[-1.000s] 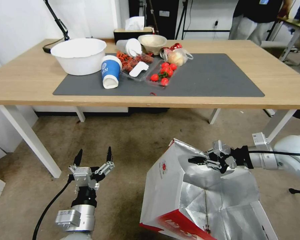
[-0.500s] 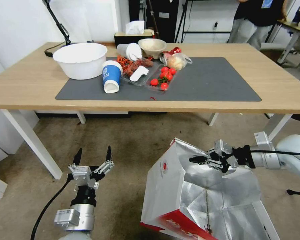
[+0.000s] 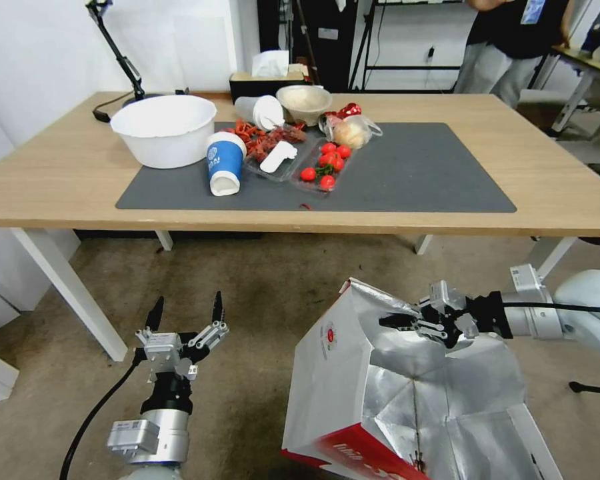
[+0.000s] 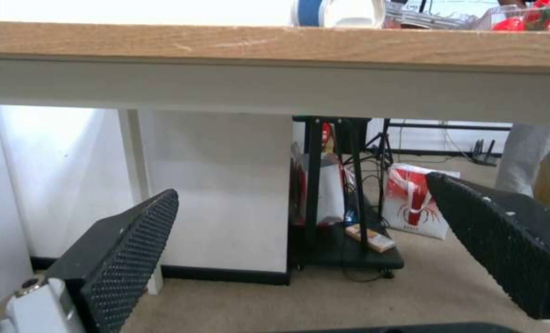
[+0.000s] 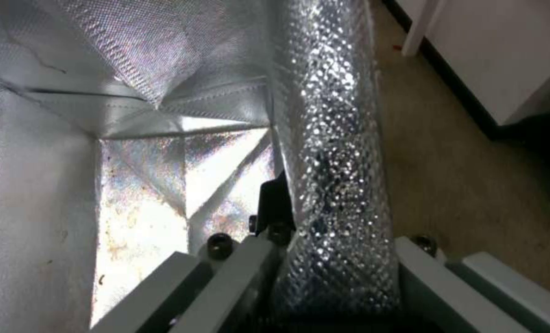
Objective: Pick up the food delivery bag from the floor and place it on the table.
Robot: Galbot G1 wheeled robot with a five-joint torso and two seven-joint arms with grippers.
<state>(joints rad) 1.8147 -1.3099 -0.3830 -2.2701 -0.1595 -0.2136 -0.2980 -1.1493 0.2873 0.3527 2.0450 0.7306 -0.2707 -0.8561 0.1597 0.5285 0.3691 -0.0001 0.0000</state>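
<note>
I see my right gripper (image 3: 395,321) pinched on the foil-lined rim of the food delivery bag (image 3: 353,373), which tilts open-mouthed beneath it, above the floor (image 3: 260,287). My left gripper (image 3: 185,313) hangs to its left with fingers spread wide, holding nothing. Ahead of both, the table (image 3: 60,193) edge runs across; its dark mat (image 3: 413,173) lies bare beyond the right gripper, dishes crowd farther left.

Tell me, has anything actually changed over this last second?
Hardly. The whole head view has slid: the table sits lower in the picture, which is the camera moving, not the things. The right claw stays clamped on the food delivery bag at its foil rim, bag unmoved relative to it. The left claw stays open and idle, a little below tabletop height.
</note>
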